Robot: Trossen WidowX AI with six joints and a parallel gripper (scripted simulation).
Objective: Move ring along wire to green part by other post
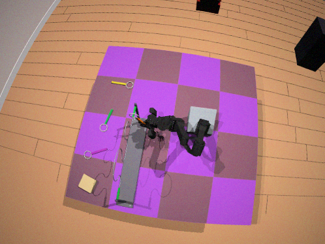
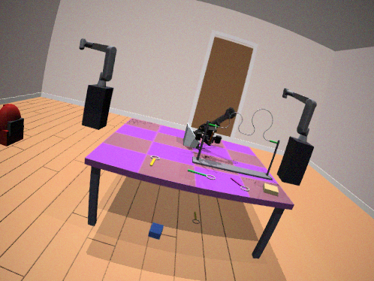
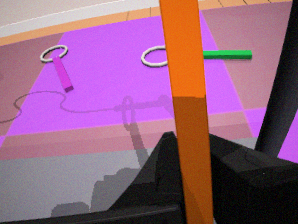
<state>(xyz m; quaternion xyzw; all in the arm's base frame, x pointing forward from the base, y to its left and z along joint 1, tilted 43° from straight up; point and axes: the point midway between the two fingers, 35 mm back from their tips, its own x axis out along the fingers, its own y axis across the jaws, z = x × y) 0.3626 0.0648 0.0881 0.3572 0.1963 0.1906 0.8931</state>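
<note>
At the far end of the long grey base plate (image 1: 132, 163) on the purple chequered desk (image 1: 235, 202), black claw (image 1: 143, 122) clamped on the flat orange handle (image 3: 186, 116), its pale metal ring (image 1: 132, 115) around the green wire section (image 1: 135, 108) beside the starting post. Grasp done. Left: the whole passage along the thin grey looping wire (image 2: 255, 124) to the other green section (image 1: 118, 192), untouched, then release and retreat.
</note>
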